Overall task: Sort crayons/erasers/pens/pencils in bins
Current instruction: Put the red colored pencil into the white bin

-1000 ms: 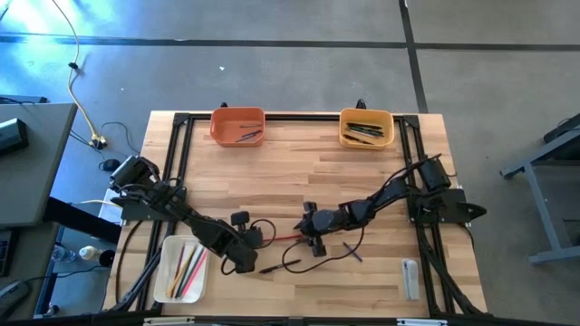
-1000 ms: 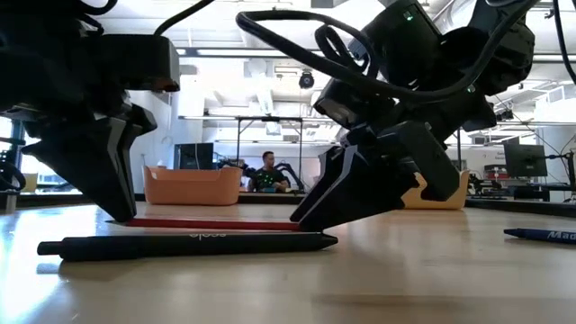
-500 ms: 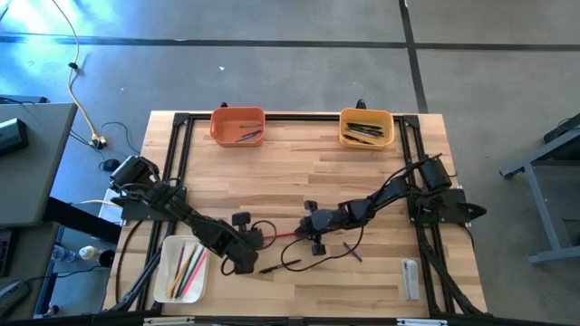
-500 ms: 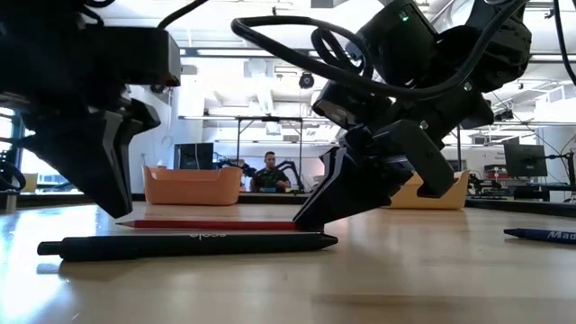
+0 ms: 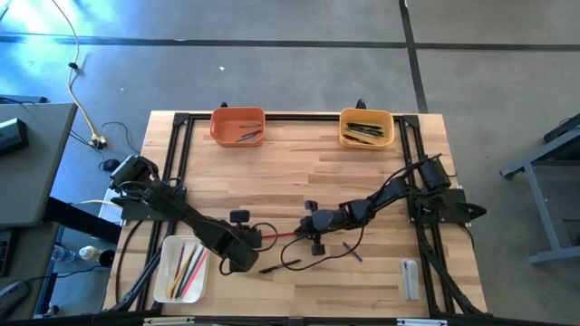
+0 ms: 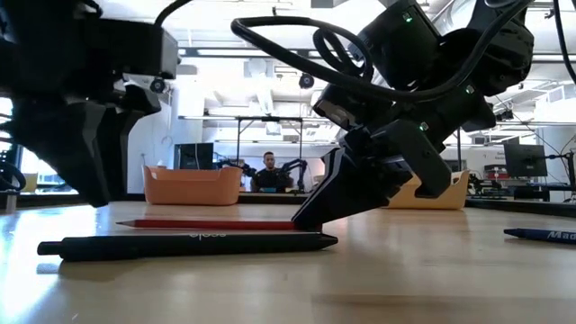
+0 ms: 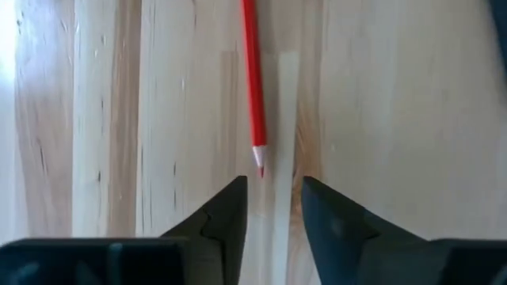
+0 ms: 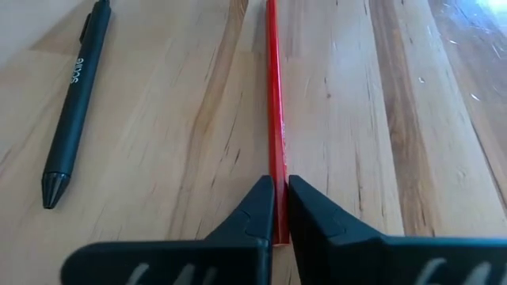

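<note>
Pinching red pencil [image 8: 274, 119], right hand [image 8: 280, 207]; left hand [image 7: 273, 207] open.

High view looks straight down; low view sits at tabletop; both share the red pencil [image 5: 283, 236].

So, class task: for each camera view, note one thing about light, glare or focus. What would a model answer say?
High view: bluish glare on the floor at the upper left. Low view: the dark arms are backlit by bright ceiling lights, and the black pen is sharp. Left wrist view: the red pencil looks soft. Right wrist view: glare on the wooden table at one corner.
</note>
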